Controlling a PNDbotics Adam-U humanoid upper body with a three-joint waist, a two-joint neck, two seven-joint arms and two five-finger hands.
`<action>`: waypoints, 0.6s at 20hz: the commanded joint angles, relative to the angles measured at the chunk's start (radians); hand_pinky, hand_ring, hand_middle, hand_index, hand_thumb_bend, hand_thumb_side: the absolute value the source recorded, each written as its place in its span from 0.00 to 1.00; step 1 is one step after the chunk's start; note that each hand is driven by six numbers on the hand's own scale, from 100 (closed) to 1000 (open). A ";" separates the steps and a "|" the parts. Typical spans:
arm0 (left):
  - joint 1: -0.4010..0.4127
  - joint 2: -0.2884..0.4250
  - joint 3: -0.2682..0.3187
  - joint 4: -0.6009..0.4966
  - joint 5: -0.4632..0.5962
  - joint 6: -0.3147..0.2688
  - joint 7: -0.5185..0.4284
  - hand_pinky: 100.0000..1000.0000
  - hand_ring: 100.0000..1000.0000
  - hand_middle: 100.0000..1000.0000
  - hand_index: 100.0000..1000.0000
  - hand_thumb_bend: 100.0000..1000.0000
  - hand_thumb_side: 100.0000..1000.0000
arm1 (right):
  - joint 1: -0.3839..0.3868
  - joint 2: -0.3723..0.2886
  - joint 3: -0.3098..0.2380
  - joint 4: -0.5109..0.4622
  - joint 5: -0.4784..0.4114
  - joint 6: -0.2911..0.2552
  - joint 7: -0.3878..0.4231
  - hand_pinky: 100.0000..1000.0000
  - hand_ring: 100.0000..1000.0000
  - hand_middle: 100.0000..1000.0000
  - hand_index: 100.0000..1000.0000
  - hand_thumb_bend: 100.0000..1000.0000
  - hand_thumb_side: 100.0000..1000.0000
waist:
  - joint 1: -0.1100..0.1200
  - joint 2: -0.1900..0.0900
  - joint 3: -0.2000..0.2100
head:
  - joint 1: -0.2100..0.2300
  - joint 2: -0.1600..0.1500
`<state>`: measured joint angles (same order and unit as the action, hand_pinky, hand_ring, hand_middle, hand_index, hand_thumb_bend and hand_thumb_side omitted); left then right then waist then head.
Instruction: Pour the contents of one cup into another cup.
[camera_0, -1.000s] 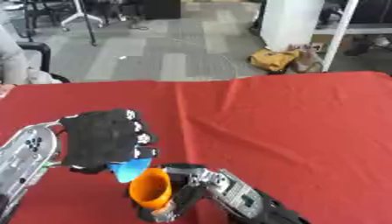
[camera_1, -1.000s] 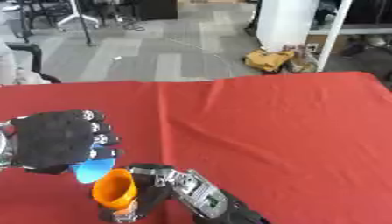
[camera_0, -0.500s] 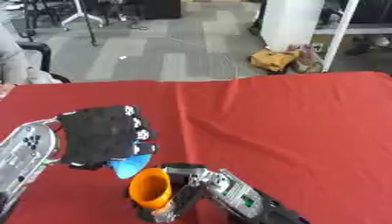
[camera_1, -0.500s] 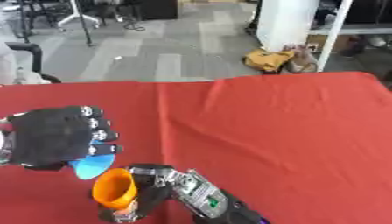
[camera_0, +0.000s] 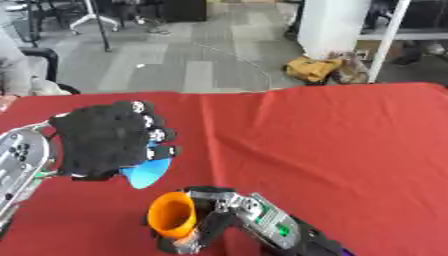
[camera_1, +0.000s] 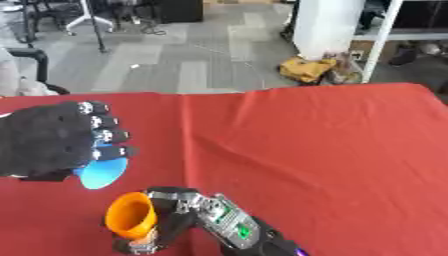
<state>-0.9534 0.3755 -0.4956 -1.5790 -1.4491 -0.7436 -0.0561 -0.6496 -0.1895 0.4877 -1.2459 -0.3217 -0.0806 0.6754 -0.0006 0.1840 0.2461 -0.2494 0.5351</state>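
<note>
My left hand (camera_0: 105, 140) is shut on a blue cup (camera_0: 144, 172), held above the red table (camera_0: 332, 145) at the left; only the cup's lower part shows below the black fingers, and it is tilted toward the orange cup. My right hand (camera_0: 223, 215) is shut on an orange cup (camera_0: 171, 216), its fingers curled round the cup's side near the table's front edge. The orange cup's mouth faces mostly upward. What the blue cup contains is hidden.
The red cloth covers the whole table to the right and back. Beyond its far edge lies grey floor with chair legs (camera_0: 92, 20), a white pillar (camera_0: 337, 27) and a yellow bag (camera_0: 317, 69).
My left hand with the blue cup has lifted a little and drawn slightly left. The right hand and orange cup stay where they were.
</note>
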 joint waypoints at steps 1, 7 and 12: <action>-0.027 -0.008 -0.016 0.007 0.007 -0.031 -0.003 0.35 0.29 0.33 0.71 0.54 0.00 | -0.014 -0.007 -0.008 -0.006 -0.004 -0.004 0.004 0.64 0.47 0.51 0.72 0.14 0.00 | 0.004 -0.020 -0.002 | 0.001 0.005; -0.021 -0.029 -0.035 0.060 0.040 -0.083 -0.033 0.35 0.29 0.34 0.71 0.53 0.00 | -0.011 -0.002 -0.006 -0.001 -0.003 -0.001 0.007 0.64 0.47 0.51 0.72 0.14 0.00 | 0.008 -0.019 -0.006 | 0.000 0.007; -0.018 -0.027 -0.028 0.060 0.058 -0.084 -0.055 0.35 0.29 0.34 0.71 0.54 0.00 | -0.012 -0.003 -0.008 0.000 -0.004 -0.002 0.005 0.64 0.47 0.51 0.72 0.14 0.00 | 0.010 -0.019 -0.008 | 0.000 0.006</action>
<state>-0.9549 0.3415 -0.5370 -1.5120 -1.4003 -0.8273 -0.1045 -0.6474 -0.1891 0.4877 -1.2393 -0.3217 -0.0786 0.6779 0.0052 0.1840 0.2389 -0.2486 0.5391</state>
